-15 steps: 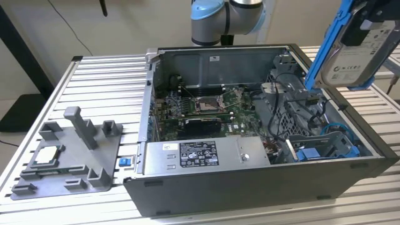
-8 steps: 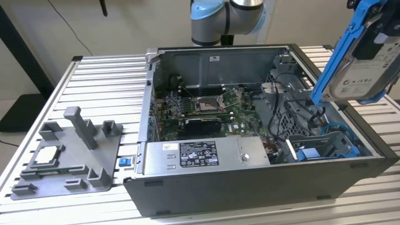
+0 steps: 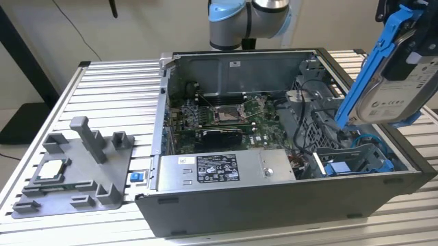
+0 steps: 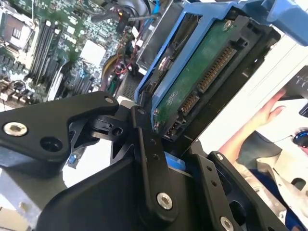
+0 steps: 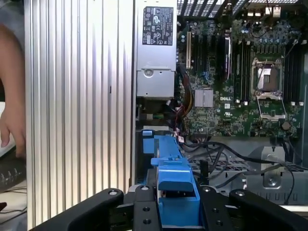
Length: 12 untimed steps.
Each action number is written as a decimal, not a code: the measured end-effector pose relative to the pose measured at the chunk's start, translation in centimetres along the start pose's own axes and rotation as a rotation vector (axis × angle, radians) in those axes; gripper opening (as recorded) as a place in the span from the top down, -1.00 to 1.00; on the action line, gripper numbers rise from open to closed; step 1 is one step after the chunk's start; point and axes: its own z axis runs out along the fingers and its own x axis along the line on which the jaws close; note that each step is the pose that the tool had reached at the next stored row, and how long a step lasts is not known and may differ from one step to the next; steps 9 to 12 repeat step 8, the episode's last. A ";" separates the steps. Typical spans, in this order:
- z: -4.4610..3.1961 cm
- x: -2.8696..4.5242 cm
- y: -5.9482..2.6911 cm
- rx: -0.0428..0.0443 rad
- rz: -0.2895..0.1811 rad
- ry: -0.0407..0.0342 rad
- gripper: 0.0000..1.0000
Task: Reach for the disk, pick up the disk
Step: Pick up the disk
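Disk (image 3: 400, 87) in its blue carrier hangs tilted above the open computer case (image 3: 274, 200), at the exterior view's right. End effector (image 5: 175, 204) is clamped on it

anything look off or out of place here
The disk is out of the case, held tilted in the air above its right side in the exterior view, clamped by the end effector. A person's hand is close by in the second wrist view.
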 end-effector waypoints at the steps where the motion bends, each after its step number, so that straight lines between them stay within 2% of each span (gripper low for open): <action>1: 0.08 0.09 0.14 0.0000 0.000 0.0000 1.00; 12: 0.17 0.22 0.20 0.0000 0.000 0.0000 1.00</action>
